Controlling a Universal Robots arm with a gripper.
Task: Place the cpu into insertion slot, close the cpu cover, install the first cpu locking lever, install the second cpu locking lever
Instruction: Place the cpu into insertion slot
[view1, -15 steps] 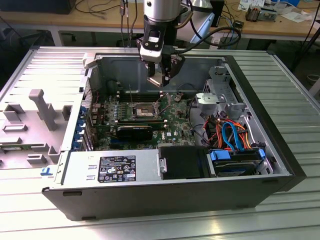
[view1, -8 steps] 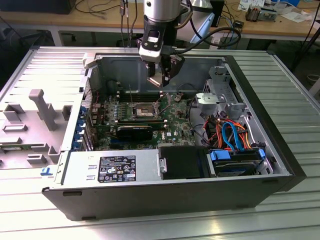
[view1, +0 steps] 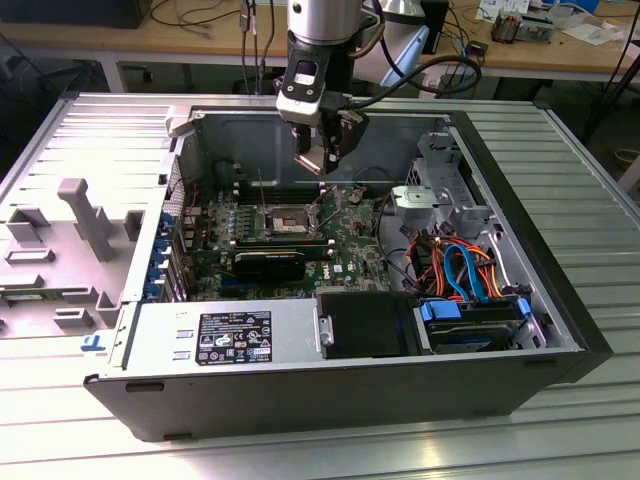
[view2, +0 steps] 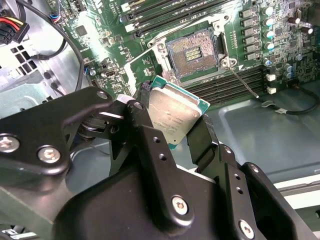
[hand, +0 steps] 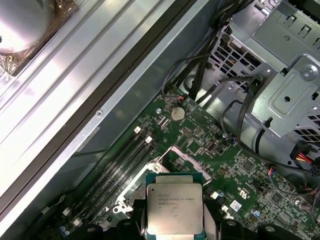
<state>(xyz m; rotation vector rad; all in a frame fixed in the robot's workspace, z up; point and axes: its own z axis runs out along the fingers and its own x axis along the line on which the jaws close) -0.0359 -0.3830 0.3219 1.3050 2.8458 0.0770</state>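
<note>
Our pincer (view2: 170, 127) pinches the chip (view2: 176, 112) by its edges, held clear of the open socket (view2: 192, 50). We judge it wants a level descent, corners matched, no force.

Ribbed metal table (view1: 590, 180), open computer case (view1: 300, 400) lying on it; grey panel (view1: 90, 270) alongside
</note>
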